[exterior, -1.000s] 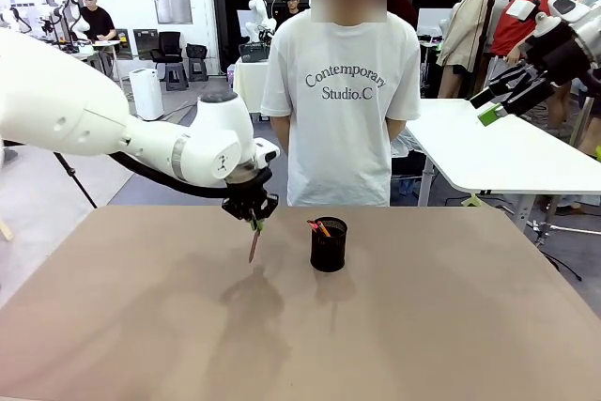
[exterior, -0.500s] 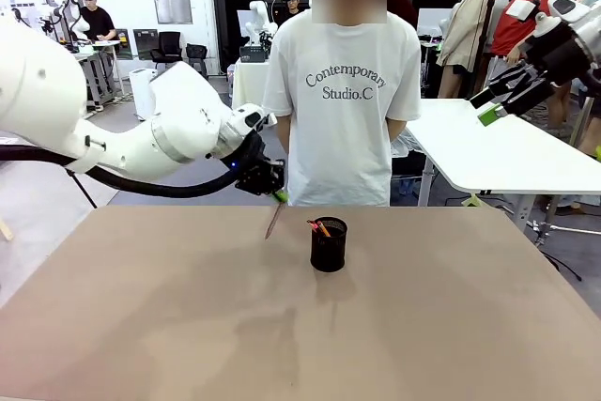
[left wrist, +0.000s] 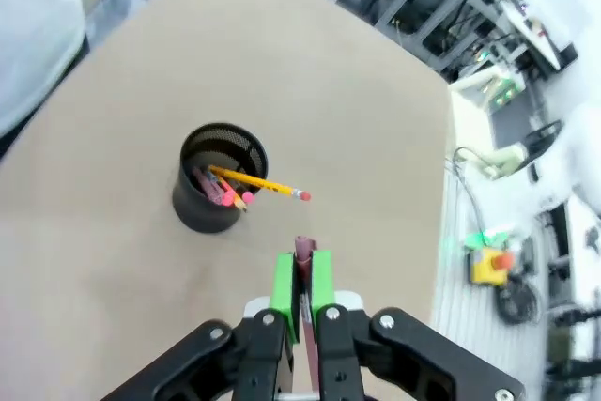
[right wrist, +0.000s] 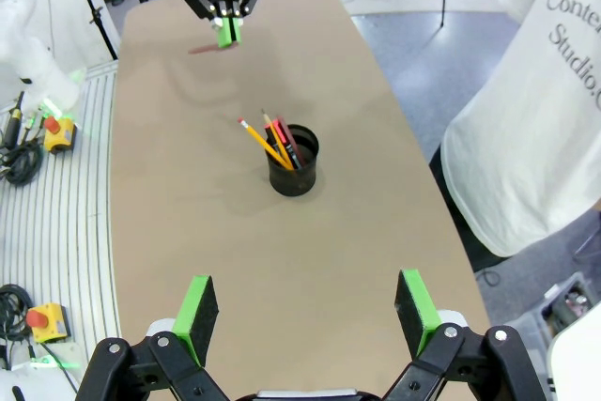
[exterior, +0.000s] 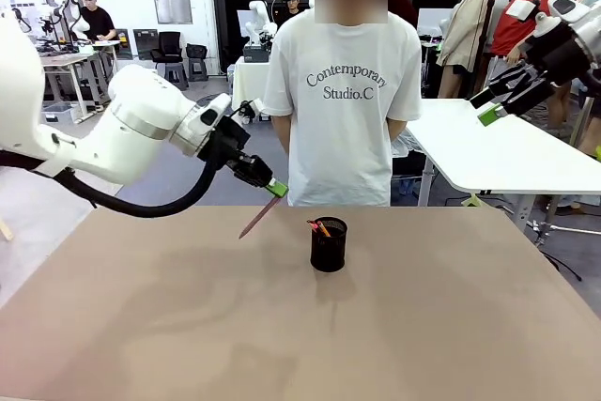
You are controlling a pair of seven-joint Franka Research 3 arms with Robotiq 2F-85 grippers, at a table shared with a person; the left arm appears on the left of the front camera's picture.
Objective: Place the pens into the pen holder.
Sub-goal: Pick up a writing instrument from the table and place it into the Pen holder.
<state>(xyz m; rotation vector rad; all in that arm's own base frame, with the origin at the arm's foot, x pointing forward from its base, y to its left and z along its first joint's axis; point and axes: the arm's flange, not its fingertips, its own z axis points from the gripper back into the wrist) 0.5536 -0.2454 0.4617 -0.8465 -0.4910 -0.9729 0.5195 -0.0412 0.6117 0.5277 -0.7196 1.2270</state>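
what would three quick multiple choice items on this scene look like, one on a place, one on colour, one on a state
1. Where is the yellow pencil?
A. flat on the table
B. in the pen holder
C. in the person's hand

2. What colour is the pen held by the left tool?
A. reddish-brown
B. blue
C. white

3. How is the right tool?
A. shut on a pen
B. shut on the holder
C. open

Answers: 1 B, it leans out of the mesh cup; 2 A, a dark reddish stick hangs from the green pads; 3 C, its pads stand wide apart with nothing between.
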